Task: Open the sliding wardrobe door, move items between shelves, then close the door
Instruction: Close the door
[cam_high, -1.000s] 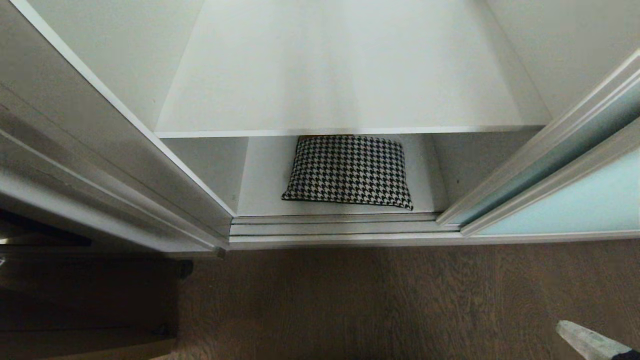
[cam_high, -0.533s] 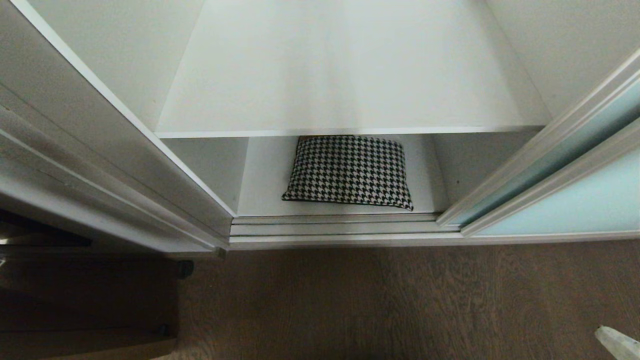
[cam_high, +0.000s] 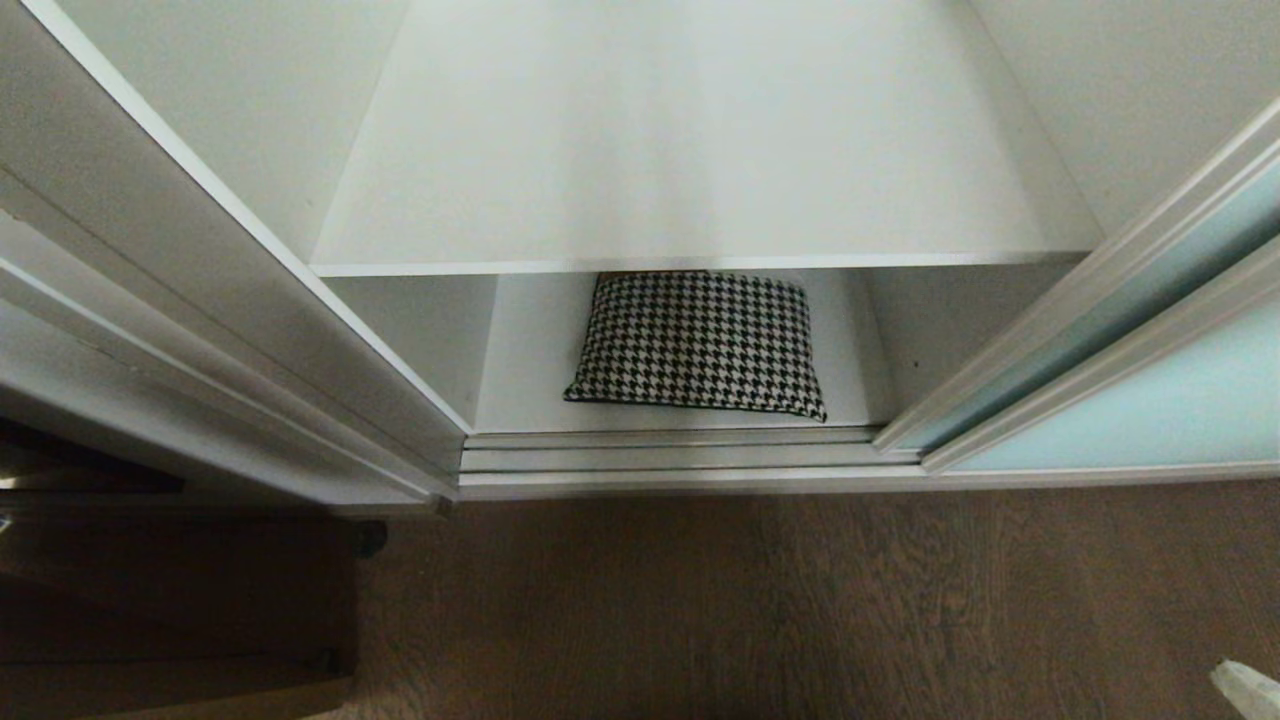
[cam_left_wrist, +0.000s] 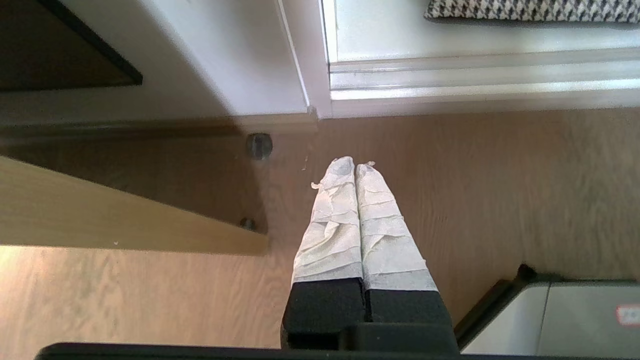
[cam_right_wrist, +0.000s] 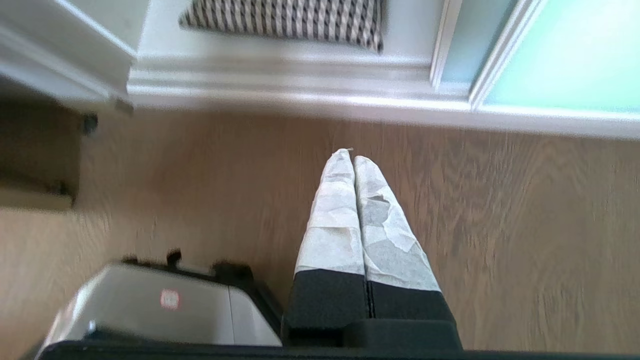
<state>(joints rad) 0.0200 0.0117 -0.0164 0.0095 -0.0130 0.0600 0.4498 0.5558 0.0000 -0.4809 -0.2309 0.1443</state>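
Left end effector (cam_high: 1245, 688) lower, pinched, floorward

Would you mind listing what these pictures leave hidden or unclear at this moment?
- Houndstooth bundle: in the head view its back edge is hidden under the upper shelf; the left wrist view cuts it at the frame's edge.
- Black-and-orange bundle: in no view.
- Sliding wardrobe door: cut off by the head view's edge.
- Right gripper: only a tip shows in the head view's corner.
- Left gripper: outside the head view.
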